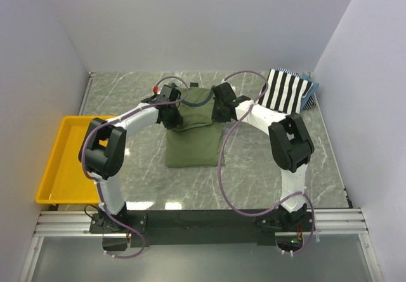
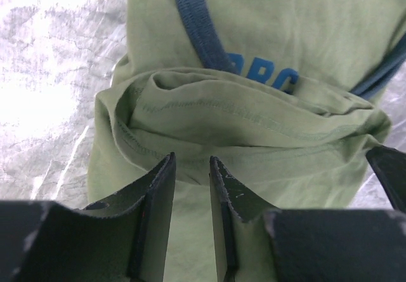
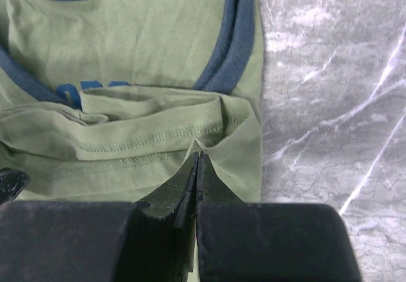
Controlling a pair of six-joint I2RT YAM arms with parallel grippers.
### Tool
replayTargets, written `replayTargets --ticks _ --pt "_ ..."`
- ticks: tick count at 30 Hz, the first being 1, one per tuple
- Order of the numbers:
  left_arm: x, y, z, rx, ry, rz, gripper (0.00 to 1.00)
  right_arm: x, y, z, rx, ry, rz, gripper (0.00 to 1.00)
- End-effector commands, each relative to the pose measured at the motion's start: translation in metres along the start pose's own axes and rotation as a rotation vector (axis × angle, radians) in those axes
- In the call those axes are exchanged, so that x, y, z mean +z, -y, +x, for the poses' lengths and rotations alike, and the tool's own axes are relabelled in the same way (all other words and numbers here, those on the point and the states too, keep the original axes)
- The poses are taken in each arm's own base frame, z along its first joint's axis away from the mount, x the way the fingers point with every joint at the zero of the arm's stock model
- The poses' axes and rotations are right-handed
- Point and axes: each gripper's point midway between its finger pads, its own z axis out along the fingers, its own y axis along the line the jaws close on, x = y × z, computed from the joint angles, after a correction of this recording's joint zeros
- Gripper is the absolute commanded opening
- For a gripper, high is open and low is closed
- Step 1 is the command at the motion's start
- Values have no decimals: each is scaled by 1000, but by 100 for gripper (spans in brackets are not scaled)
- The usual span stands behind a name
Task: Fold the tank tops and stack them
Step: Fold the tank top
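Several tank tops lie on the marble table: the olive-green tank top in the middle towards the far edge, and the striped tank top with others under it in the far right corner. One yellow tray sits at the left edge. Two grippers hang over the green top, whose hem is doubled up just below the blue chest lettering. The left gripper has its jaws slightly apart over the fold's left side. The right gripper has its jaws pressed together at the fold's right edge; whether cloth is caught between them cannot be told. The fold probably goes best if both sides travel level, so that the edges land square and flat enough to stack.
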Motion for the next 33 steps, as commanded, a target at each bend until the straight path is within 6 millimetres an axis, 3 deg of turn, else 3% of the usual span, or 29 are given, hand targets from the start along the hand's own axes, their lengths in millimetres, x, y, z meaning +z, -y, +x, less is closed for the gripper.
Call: replayTargets --ticks 1,10,15,24,33 --pt "-1 8 -9 -19 26 17 34 -24 -6 -24 18 80 -35 0" --pt "-21 8 -22 -50 73 33 42 -32 -6 -26 25 93 -45 0" --pt "-30 3 -21 -100 74 20 42 -33 -4 -25 28 96 -41 0" --pt "-29 -6 -8 -319 52 -14 40 -34 -4 -22 33 95 -44 0" --pt "-22 0 -5 -390 30 -6 40 -33 -2 -20 37 90 -40 0"
